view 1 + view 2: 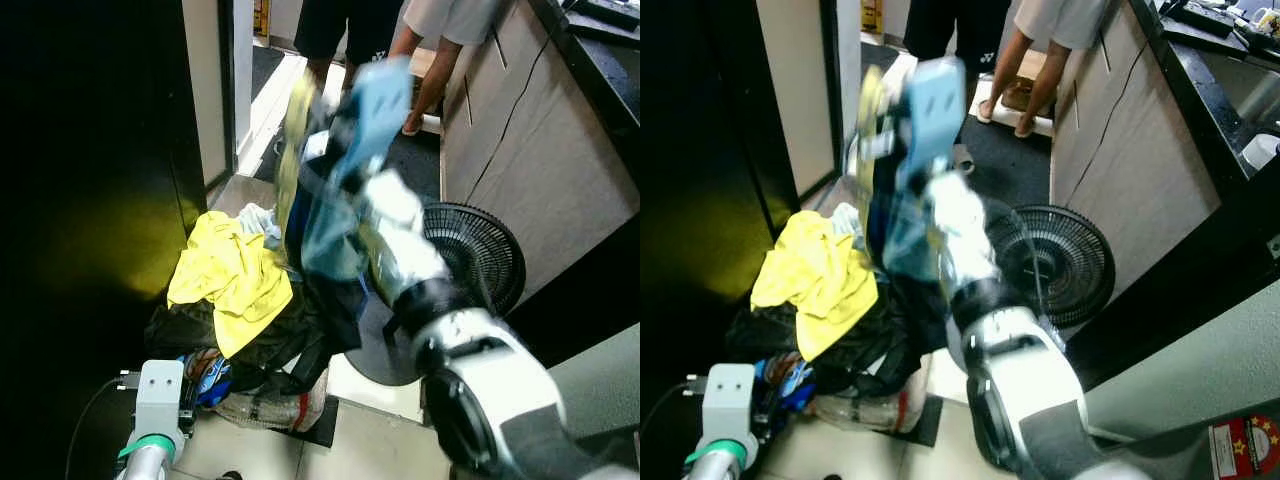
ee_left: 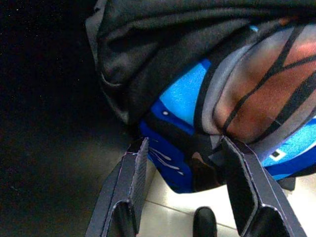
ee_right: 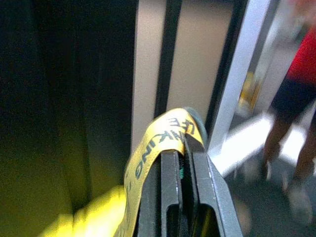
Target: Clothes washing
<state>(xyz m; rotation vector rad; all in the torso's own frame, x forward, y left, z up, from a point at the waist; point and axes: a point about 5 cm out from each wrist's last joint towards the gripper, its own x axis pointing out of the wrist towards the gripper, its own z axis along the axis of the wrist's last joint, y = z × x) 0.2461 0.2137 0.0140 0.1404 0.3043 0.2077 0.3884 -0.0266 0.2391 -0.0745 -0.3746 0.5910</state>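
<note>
**Garment lifted over the laundry pile**

The blue-and-yellow garment (image 1: 330, 190) hangs lengthwise, long axis vertical, raised above the heap of clothes (image 1: 240, 320). The right gripper (image 3: 180, 158) has its fingers pinched together on the garment's yellow printed band (image 3: 153, 148). The soft, crumpled heap is topped by a yellow shirt (image 1: 230, 275) over dark fabric. The left gripper (image 2: 185, 190), low beside the heap, holds its fingers spread apart near blue patterned cloth (image 2: 182, 98). A round black fan (image 1: 475, 250) stands just right of the heap. A person's legs (image 1: 1030, 80) stand beyond, by the cabinet (image 1: 1120, 140).
</note>
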